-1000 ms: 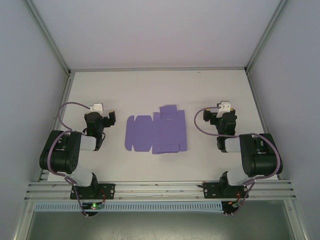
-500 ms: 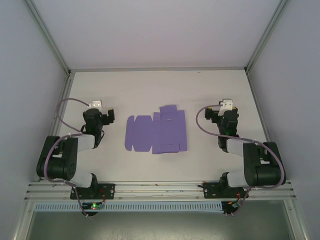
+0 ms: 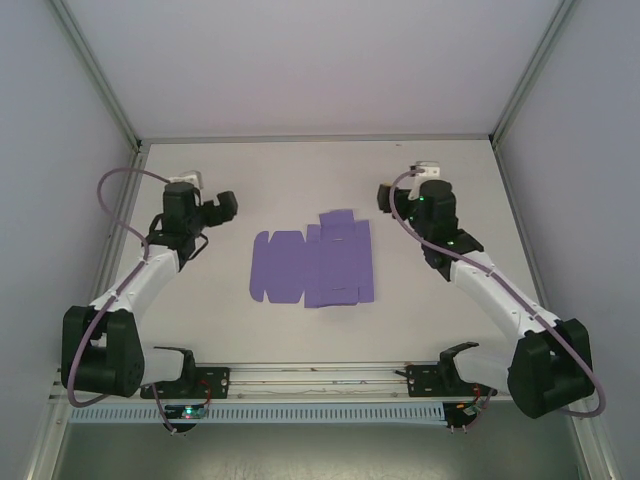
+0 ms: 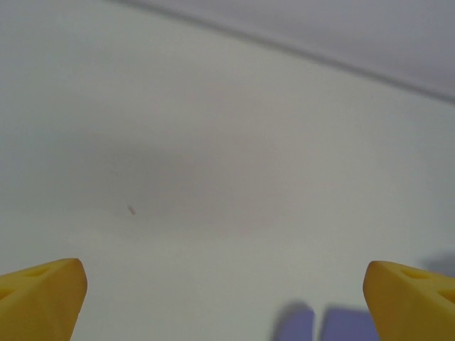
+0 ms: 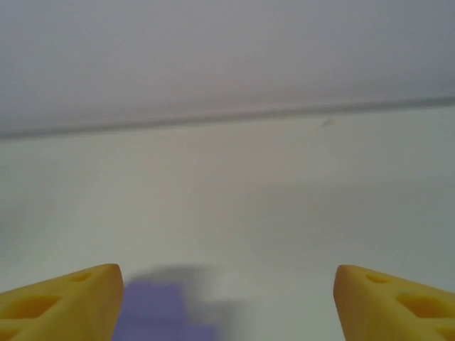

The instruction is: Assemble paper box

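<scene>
Left gripper (image 3: 222, 207) stands wide open with nothing between its jaws, poised to the left of the paper box (image 3: 312, 265) and clear of it. Its wrist view shows the two yellow fingertips (image 4: 43, 298) at the bottom corners, far apart. Bare white table (image 4: 213, 142) lies between them, and a blurred scrap of the purple card sits low in the picture, just inside the fingertip on the picture's right.

Right gripper (image 3: 385, 198) sits on the other side of the sheet, near its far right corner and also apart from it. Its yellow fingers (image 5: 394, 302) are spread with empty space between them and hold nothing. In that wrist view a blurred edge of the card lies beside the finger at the picture's left, and the table runs back to meet the pale rear wall (image 5: 227, 57).

The paper box is an unfolded lavender-purple die-cut sheet lying flat near the middle of the table, between the two grippers. Its wider part is on the right, with a small flap jutting toward the far edge. A narrower part with rounded tabs extends to the left, and crease lines mark the panels.

Both arms reach forward from their bases at the near edge, each angled inward toward the sheet. A looping cable (image 3: 115, 190) arcs beside the left arm's wrist.
</scene>
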`<state>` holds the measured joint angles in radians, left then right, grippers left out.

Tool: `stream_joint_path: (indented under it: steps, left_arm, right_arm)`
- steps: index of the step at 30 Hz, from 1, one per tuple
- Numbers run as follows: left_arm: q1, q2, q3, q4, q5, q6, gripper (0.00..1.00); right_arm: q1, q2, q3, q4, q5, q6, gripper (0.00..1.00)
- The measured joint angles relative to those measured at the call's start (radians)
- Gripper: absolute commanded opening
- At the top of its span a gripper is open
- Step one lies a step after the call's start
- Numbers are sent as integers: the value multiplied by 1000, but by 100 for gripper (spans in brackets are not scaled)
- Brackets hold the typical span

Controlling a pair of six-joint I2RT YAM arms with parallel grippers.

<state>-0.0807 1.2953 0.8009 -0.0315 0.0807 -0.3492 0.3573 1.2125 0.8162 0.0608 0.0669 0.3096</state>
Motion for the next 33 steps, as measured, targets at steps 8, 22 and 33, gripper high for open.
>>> stream_joint_path:
  steps: [8, 22, 33]
  left_arm:
    - [-88, 31, -7, -131, 101, -66, 100]
    - [-116, 159, -72, -113, 285, -112, 100]
    - [-169, 261, -101, 100, 519, -212, 51]
  right_arm:
    - [144, 258, 2, -136, -159, 143, 48]
    - [95, 479, -41, -7, -244, 221, 41]
    - [90, 505, -89, 174, -290, 249, 41]
